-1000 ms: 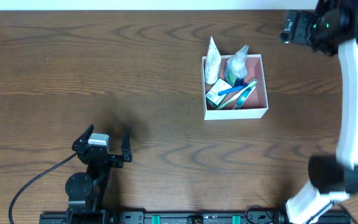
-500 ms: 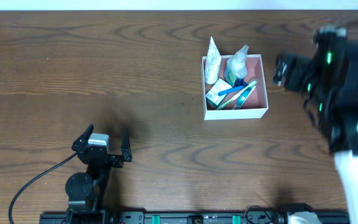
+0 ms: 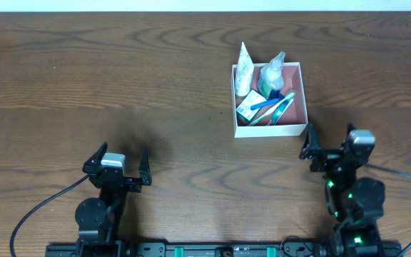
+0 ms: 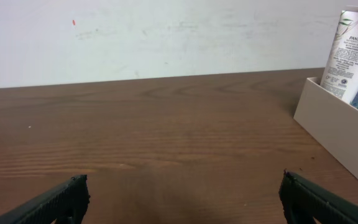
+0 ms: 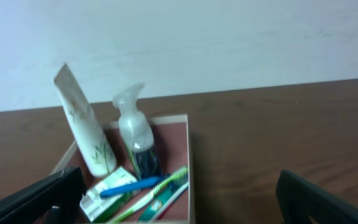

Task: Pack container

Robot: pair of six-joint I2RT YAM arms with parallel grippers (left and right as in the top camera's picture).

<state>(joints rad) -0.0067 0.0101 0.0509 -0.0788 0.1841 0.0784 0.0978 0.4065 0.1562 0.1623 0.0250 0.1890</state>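
The container [image 3: 270,130], a shallow white-walled box with a pink-brown inside, sits right of the table's middle. It holds a white tube [image 3: 243,69], a clear spray bottle [image 3: 272,71], a green-and-white carton [image 3: 248,108], a blue-handled brush [image 3: 266,103] and a green toothbrush [image 3: 282,109]. My right gripper [image 3: 328,141] is open just in front of the box's near right corner and holds nothing. Its wrist view looks into the container [image 5: 189,158] past the open right gripper [image 5: 179,196]. My left gripper [image 3: 123,152] is open at the near left, far from the box; between its fingers, the left gripper [image 4: 182,193] shows only bare wood.
The brown wooden table [image 3: 120,78] ends at a pale wall behind. A black cable [image 3: 38,210] trails from the left gripper's wrist toward the front edge. In the left wrist view the container's wall [image 4: 334,134] and the white tube [image 4: 350,53] show at far right.
The right arm has swung from the far right back corner down to the near right, and now sits low in front of the container. The left arm and the box's contents have not moved.
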